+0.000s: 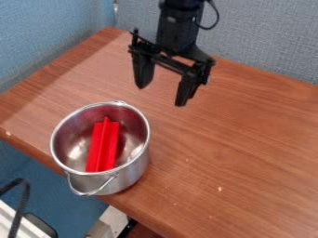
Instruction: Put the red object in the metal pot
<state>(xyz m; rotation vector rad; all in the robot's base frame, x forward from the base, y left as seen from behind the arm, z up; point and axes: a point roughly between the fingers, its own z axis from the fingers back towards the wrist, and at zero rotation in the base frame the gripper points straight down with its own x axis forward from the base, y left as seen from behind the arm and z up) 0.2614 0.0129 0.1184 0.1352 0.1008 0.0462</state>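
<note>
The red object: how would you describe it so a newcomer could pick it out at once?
On the wooden table, find the metal pot near the front-left corner. The red object lies inside it, a long grooved bar and the scene's only bright red thing.

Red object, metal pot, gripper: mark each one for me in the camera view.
red object (104, 145): camera view, middle of the bar lying inside the pot.
metal pot (134, 167): camera view, outer side wall.
gripper (165, 89): camera view, gap midway between its open fingertips.
</note>
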